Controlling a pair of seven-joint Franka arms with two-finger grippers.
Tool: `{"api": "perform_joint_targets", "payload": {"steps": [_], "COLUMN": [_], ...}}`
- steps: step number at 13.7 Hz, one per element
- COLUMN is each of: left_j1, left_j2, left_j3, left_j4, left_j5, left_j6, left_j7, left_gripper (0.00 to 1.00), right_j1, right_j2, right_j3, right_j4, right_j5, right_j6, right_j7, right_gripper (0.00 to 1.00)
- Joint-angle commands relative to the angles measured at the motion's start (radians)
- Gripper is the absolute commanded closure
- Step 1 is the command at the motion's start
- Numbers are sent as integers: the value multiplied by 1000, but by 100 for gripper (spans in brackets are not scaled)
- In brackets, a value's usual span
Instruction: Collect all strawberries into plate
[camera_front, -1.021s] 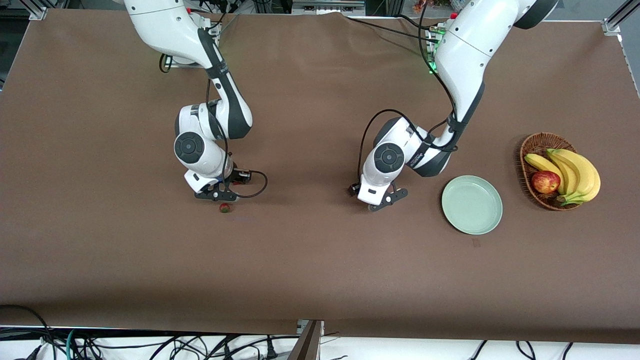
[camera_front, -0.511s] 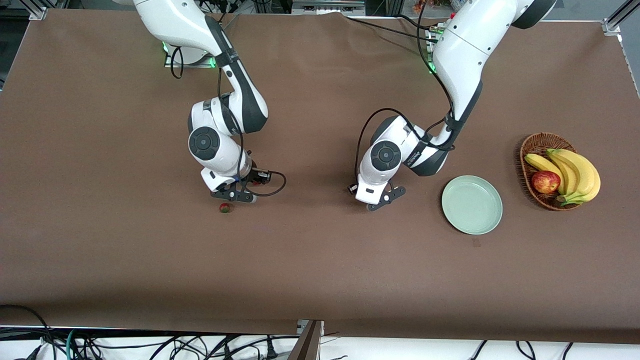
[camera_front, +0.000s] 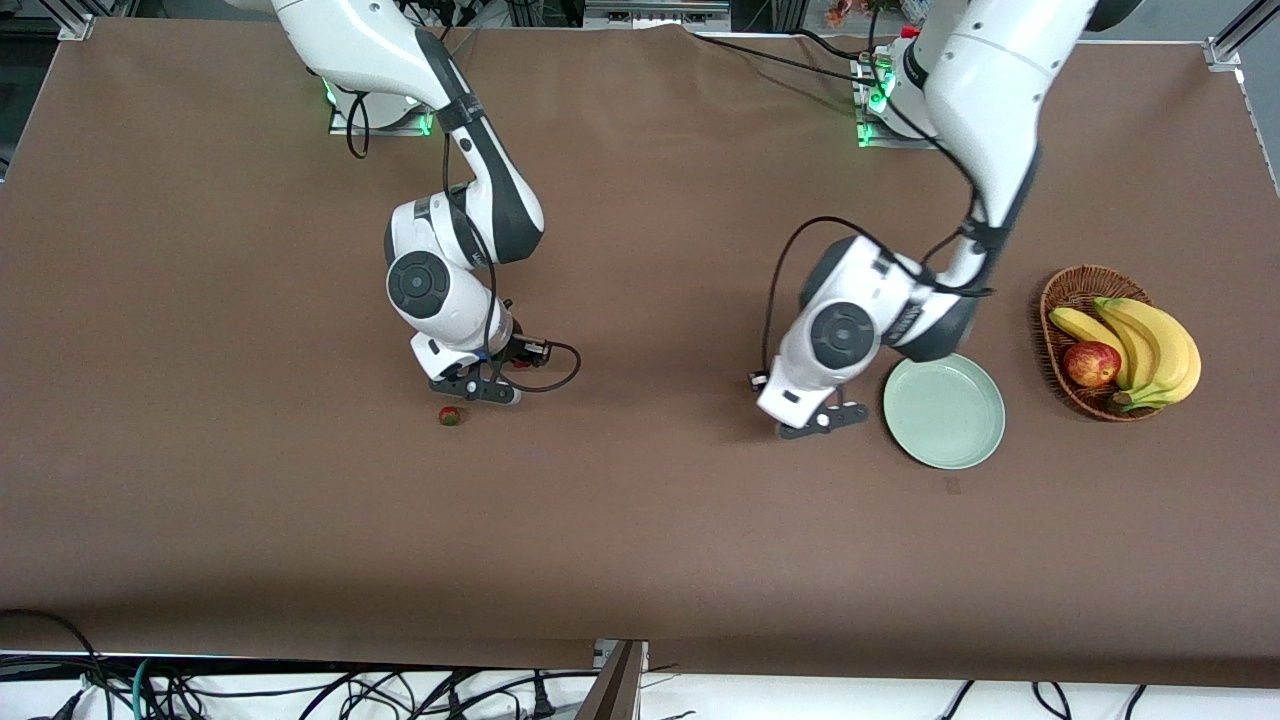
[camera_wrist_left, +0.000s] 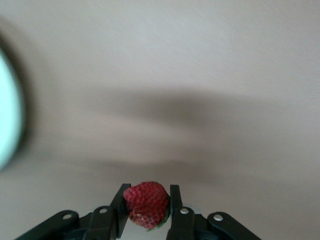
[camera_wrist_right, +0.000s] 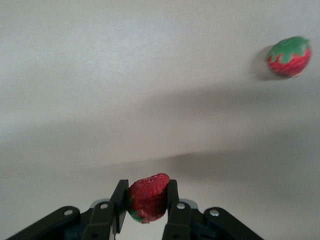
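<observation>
In the left wrist view my left gripper (camera_wrist_left: 146, 201) is shut on a red strawberry (camera_wrist_left: 146, 204). It hangs low over the table just beside the pale green plate (camera_front: 943, 409), on the side toward the right arm's end; the plate's rim (camera_wrist_left: 7, 112) shows in that wrist view. My right gripper (camera_wrist_right: 147, 199) is shut on a second strawberry (camera_wrist_right: 148, 197). It hovers over the table near the middle (camera_front: 478, 388). A third strawberry (camera_front: 450, 416) lies loose on the brown cloth close to the right gripper, and the right wrist view shows this same strawberry (camera_wrist_right: 289, 56). Nothing lies in the plate.
A wicker basket (camera_front: 1062, 290) with bananas (camera_front: 1150, 345) and a red apple (camera_front: 1091, 363) stands beside the plate at the left arm's end. Black cables loop off both wrists. Brown cloth covers the table.
The left arm has swung from the table's middle toward the plate. The right gripper has shifted a little toward the middle and off the loose strawberry, which has not moved.
</observation>
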Motion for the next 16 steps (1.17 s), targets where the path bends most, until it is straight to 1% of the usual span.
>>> {"api": "perform_joint_targets", "payload": {"steps": [1, 3, 5, 6, 7, 8, 9, 10, 11, 12, 13, 15, 16], "left_j1": [101, 188, 287, 322, 339, 348, 348, 348, 348, 347, 347, 350, 350], "left_j2": [-44, -44, -34, -20, -3, 15, 25, 26, 26, 25, 23, 19, 16], "left_j3": [-11, -11, -14, -14, -14, -14, -14, -14, -14, -14, -16, -16, -19], "left_j4": [-17, -17, -14, -8, 11, 19, 20, 20, 20, 20, 19, 16, 17], "left_j5": [25, 23, 8, 6, 0, -24, -49, -63, -66, -66, -66, -66, -66], "left_j6": [-51, -49, -38, -29, -20, -20, -18, -17, -17, -20, -25, -34, -61], "left_j7": [322, 598, 893, 1014, 1087, 1113, 1115, 1115, 1120, 1117, 1115, 1111, 1103], "left_gripper": [100, 100, 100, 100, 97, 81, 60, 1, 0, 0, 0, 0, 0], "right_j1": [8, 53, 105, 123, 142, 165, 186, 215, 240, 267, 289, 307, 307], "right_j2": [50, 105, 179, 218, 257, 295, 329, 363, 392, 421, 446, 470, 464], "right_j3": [43, 51, 51, 51, 51, 51, 51, 52, 53, 51, 51, 49, 46], "right_j4": [97, 174, 284, 339, 391, 437, 468, 491, 502, 508, 508, 508, 507], "right_j5": [15, 12, 10, 10, 10, 10, 10, 10, 10, 10, 7, 3, 3], "right_j6": [-15, -12, -6, -4, 8, 34, 74, 132, 196, 259, 307, 344, 339], "right_j7": [114, 234, 369, 430, 485, 547, 603, 665, 723, 769, 806, 823, 822], "right_gripper": [85, 82, 82, 78, 78, 75, 74, 71, 67, 61, 48, 36, 27]}}
